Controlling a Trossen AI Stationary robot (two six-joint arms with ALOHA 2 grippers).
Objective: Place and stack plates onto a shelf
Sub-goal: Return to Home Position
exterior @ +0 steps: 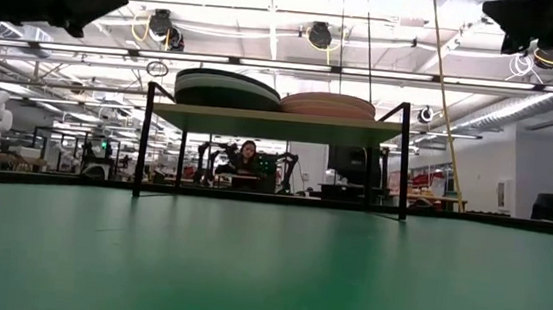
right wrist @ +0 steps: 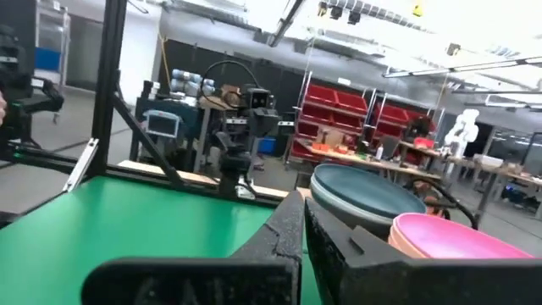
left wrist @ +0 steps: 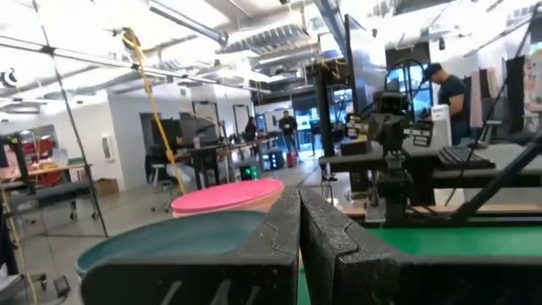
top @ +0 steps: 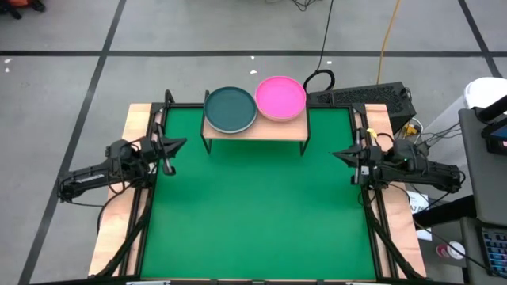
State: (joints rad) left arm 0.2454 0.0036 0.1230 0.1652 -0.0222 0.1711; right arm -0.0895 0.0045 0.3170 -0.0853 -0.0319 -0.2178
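Bright workshop: a dark teal-topped plate stack (top: 230, 108) and a magenta-topped plate stack (top: 280, 97) share the light-wood shelf (top: 253, 130) at the green table (top: 261, 210) far edge; left tool (top: 182, 144) and right tool (top: 336, 154), both pressed together, hang at opposite side edges.

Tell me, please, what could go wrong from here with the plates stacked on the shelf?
1. The stack topped by a dark teal round plate and the one topped by a bright magenta round plate seem to touch and nearly fill the small light-wood shelf; a knock might push one off.
2. The shut left pincer and right pincer flank the shelf; an inward swing could strike it.
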